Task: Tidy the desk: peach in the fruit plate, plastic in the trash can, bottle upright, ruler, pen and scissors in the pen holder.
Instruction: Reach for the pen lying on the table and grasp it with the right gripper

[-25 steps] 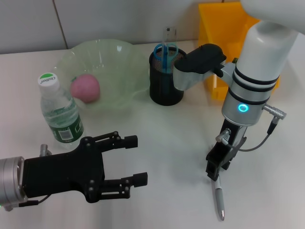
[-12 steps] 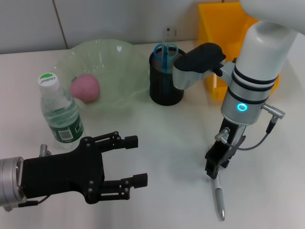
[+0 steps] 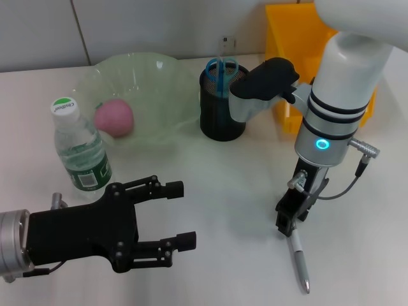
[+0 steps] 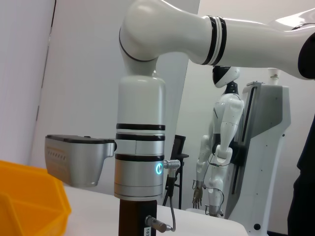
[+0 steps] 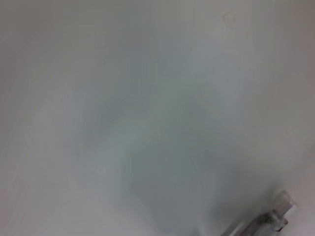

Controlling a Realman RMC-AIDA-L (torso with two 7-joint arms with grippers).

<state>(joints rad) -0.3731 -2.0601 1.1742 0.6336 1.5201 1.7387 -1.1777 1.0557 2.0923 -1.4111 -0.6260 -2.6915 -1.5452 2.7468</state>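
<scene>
From the head camera, the right gripper (image 3: 288, 224) points down near the desk's (image 3: 223, 185) front right part, its tips at the upper end of the silver pen (image 3: 299, 261); whether it grips the pen cannot be told. The left gripper (image 3: 172, 220) hovers released, fingers spread, over the front left corner. The bottle (image 3: 80, 153) stands upright, the peach (image 3: 114, 118) lies in the fruit plate (image 3: 166, 83), blue scissors (image 3: 220, 69) stick from the pen holder (image 3: 220, 108), and the yellow trash can (image 3: 299, 44) sits at the back right. The left wrist camera shows the right arm (image 4: 140, 147) and the trash can's rim. The right wrist camera shows only desk surface and the pen's end (image 5: 268, 219).
</scene>
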